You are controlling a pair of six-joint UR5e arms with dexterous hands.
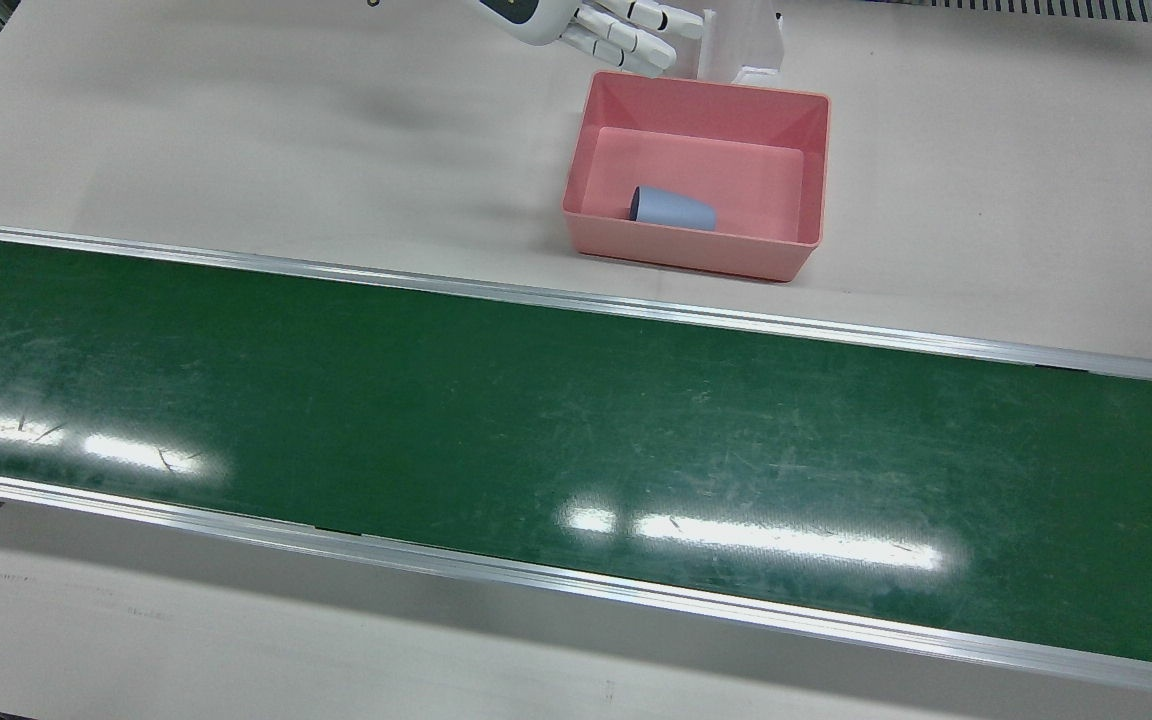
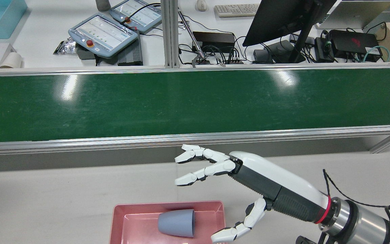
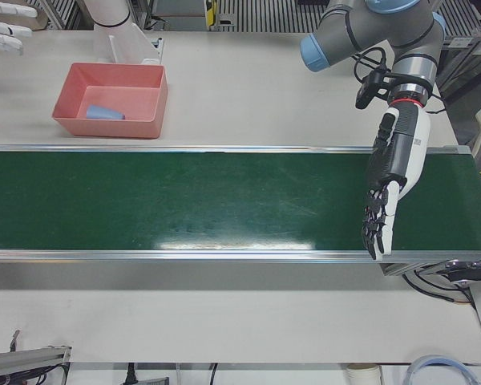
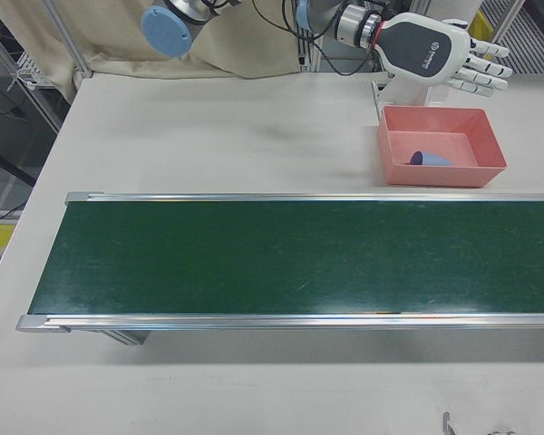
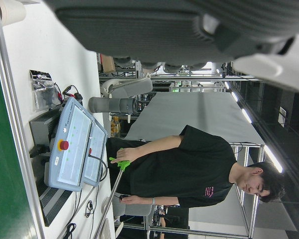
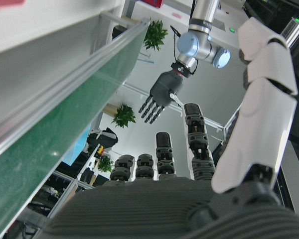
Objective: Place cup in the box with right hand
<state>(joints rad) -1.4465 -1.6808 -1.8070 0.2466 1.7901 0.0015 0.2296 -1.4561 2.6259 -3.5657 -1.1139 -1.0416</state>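
Cup (image 1: pixel 673 209) lies on side inside pink box (image 1: pixel 816 170), on box floor near belt-side wall. Box sits on worktop strip at robot's edge, beside green conveyor belt (image 1: pixel 576 430). Right hand (image 2: pixel 222 184) hovers beside box, fingers spread, holding nothing. Left hand (image 3: pixel 389 188) hangs over far end of belt, fingers extended nearly level, empty.

right robot hand (image 2: pixel 249 176): white shell, dark grey palm | wrist: red ring, silver cuff, black cable
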